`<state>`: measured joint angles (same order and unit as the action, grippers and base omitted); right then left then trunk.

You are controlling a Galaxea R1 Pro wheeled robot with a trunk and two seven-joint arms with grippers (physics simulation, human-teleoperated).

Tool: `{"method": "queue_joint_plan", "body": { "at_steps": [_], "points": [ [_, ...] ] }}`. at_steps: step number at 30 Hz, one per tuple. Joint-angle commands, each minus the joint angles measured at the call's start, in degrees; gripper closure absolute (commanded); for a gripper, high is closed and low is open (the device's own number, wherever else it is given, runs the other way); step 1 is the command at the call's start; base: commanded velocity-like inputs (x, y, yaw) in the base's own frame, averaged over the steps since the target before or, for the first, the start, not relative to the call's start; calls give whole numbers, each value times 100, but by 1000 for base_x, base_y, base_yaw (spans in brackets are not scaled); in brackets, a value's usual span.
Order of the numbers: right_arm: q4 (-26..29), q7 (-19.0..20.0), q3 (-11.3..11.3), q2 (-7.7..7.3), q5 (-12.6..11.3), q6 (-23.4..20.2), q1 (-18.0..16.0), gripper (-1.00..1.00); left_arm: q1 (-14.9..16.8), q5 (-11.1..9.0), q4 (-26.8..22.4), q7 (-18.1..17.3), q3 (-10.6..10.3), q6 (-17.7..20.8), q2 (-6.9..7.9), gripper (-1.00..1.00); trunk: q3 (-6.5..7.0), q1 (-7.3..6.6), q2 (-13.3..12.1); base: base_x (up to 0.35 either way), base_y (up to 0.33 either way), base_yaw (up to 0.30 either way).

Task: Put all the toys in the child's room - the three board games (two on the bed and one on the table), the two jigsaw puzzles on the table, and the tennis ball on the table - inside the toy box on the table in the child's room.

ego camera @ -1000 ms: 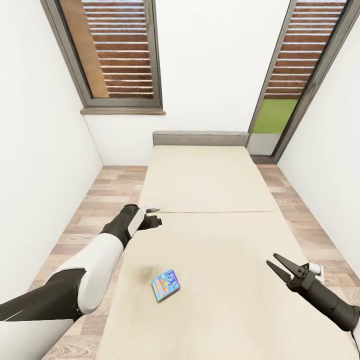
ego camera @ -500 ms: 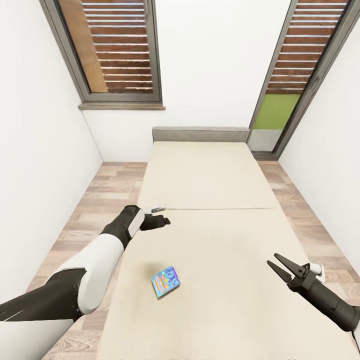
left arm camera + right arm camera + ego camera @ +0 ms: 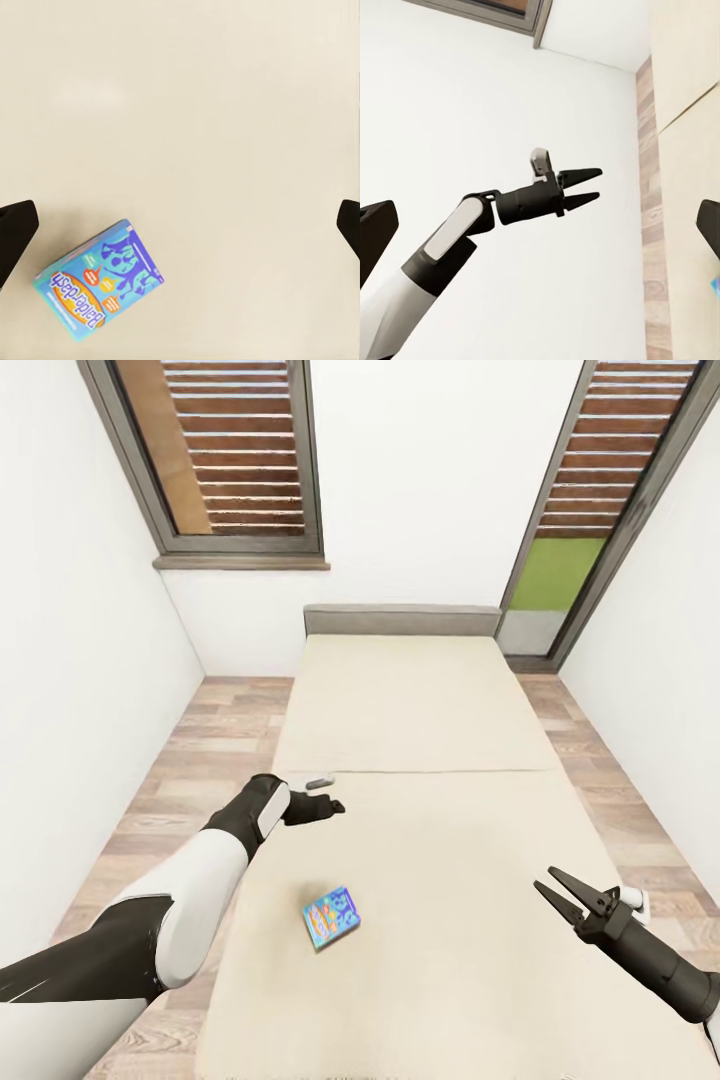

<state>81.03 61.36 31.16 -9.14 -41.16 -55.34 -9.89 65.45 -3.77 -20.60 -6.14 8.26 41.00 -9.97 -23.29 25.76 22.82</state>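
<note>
A long bed point(image 3: 400, 700) with a plain cream mattress and a low grey headboard runs away from the robot between white walls, with wood-plank floor point(image 3: 200, 750) on both sides. On the mattress, in the half nearer the foot and somewhat closer to the bed's left edge than to its right, lies a flat rectangular light blue board game box with blue lettering and small orange marks point(image 3: 332, 918); it lies flat on the cover, turned at an angle to the bed's edges. In the left wrist view the same box point(image 3: 97, 290) sits on the bare cream cover between the two dark finger tips at the frame's sides, touching neither. The left gripper point(image 3: 325, 807), black at the end of a white and dark grey arm, hangs over the bed's left edge, farther toward the headboard than the box and apart from it; its jaws are spread wide and hold nothing. The right gripper point(image 3: 556, 894), also black, hovers over the bed's right edge near the foot, well apart from the box, with its two pointed jaws parted in a clear V and nothing between them. The right wrist view looks across at the left gripper point(image 3: 583, 187) against the white wall, its jaws open. Behind the headboard are two tall grey-framed windows with brown slatted shutters point(image 3: 235, 450).
</note>
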Motion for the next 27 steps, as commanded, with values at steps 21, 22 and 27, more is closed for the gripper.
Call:
{"method": "queue_joint_plan", "body": {
  "at_steps": [21,22,27],
  "points": [
    [-14,24,20,0,4,-22,-4,-100,3,-17,5,46,24,-8,-3,-100,-206,3,10,0,0,0],
    [-22,24,40,0,4,-23,-4,-100,3,-17,4,53,25,-58,-3,-100,-215,3,10,0,0,0],
    [-38,25,116,0,3,-24,-4,-100,3,-15,3,66,22,-194,-3,-100,-262,3,10,0,0,0]
  ]
}}
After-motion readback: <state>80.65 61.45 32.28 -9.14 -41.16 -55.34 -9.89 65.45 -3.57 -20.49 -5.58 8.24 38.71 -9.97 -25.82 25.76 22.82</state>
